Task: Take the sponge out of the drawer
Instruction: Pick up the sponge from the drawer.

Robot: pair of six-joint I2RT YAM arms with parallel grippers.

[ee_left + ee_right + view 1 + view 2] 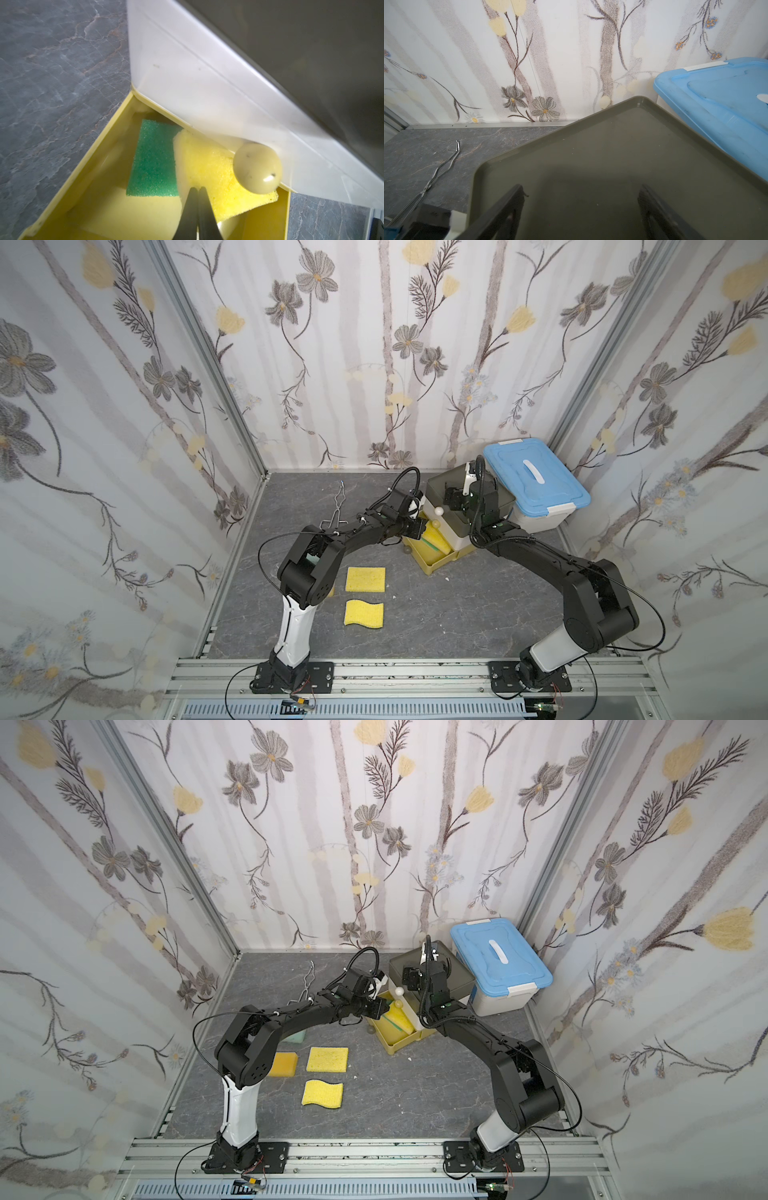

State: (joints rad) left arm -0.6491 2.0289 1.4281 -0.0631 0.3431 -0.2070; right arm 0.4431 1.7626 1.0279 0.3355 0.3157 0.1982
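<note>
And the left gripper point(197, 189) is down in the drawer point(97, 149), jaws pressed together, tips right at the edge of the yellow sponge point(207, 166). Whether any foam is caught between them, I can't tell. That sponge lies inside the pulled-out drawer, overlapping a green sponge point(153, 162), just beneath the round knob point(257, 166) of the white drawer above.

Over to the right gripper point(581, 207): jaws apart, above the drawer unit's olive top point(612, 155).

Now the room, calling the far wall twelve o'clock. It's a grey marbled tabletop point(436, 614). The drawer unit sits at two o'clock, with a blue-lidded box point(536, 481) just beside it in the corner. Metal tongs point(334, 506) lie at eleven. At seven, loose on the surface, are a square sponge point(365, 579) and a wavy sponge point(364, 614). Floral wallpaper point(374, 344) covers three sides, with an aluminium post point(208, 364) at the corner.
</note>
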